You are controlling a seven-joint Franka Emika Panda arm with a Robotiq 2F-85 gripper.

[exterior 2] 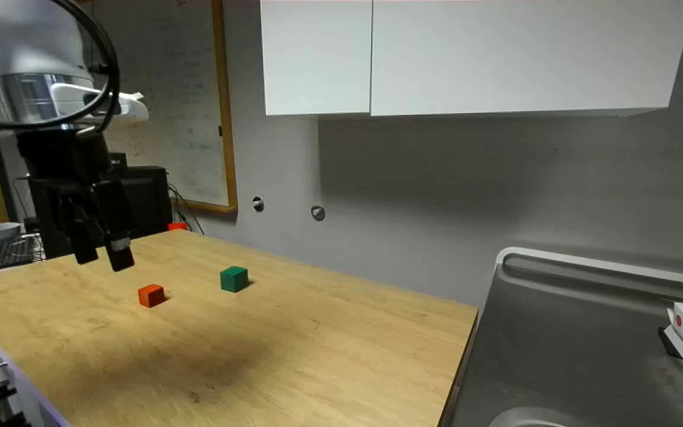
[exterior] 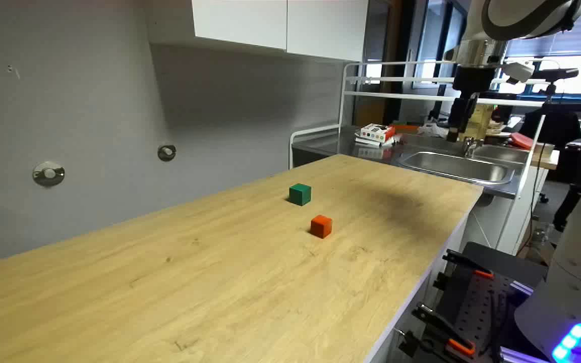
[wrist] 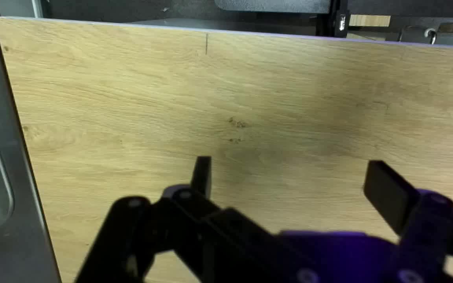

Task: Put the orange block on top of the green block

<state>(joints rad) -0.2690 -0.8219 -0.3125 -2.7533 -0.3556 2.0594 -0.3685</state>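
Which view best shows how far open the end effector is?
The wrist view: the end effector is close up, its fingers plainly spread. In an exterior view a gap shows between the fingertips; in an exterior view the end effector looks small, its gap unclear.

Two blocks [exterior 2: 152, 295] [exterior 2: 234, 279], one gripper [exterior 2: 104, 260]

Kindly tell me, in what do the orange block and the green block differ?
In colour, the orange block is orange-red, the green block dark green. In place, the green block sits nearer the grey wall, the orange block farther from it. Both are plain-faced cubes of similar size, resting apart on the wooden table.
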